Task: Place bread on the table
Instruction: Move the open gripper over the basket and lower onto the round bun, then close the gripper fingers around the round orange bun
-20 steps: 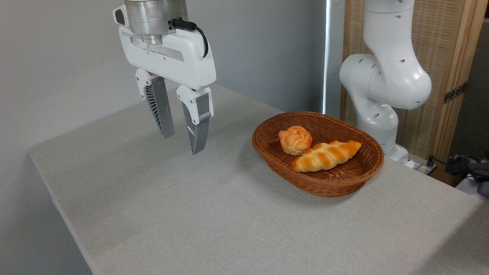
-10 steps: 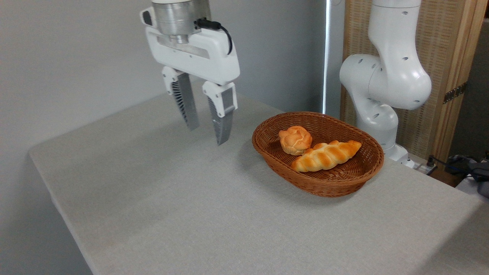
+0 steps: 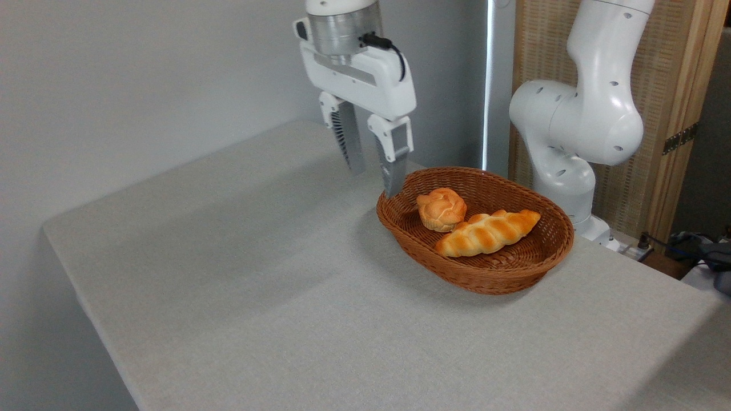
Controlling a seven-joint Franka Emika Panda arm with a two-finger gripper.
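A light grey table [image 3: 240, 297] with a fine cloth-like weave and rounded corners is filling most of the view, backed by a plain pale wall and, behind the basket, a woven panel in a light wooden frame [image 3: 674, 85]. A brown oval wicker basket [image 3: 485, 274] is sitting on the table, its ribbed sides rising to a braided rim. Inside the basket the bread [image 3: 440, 209], a small round golden-orange bun with a lumpy, flower-like knotted top, is lying toward the basket's left end, touching a long braided golden loaf [image 3: 487, 232] that is stretching across the basket's middle. The white Franka arm [image 3: 582, 114] is standing just behind the basket's right end, its glossy rounded joints catching the light. The gripper [image 3: 375, 181] is hanging above the table just beside the basket's left rim, its two grey ribbed fingers [image 3: 394, 165] pointing down, spread fully apart and holding nothing, clear of the bread.
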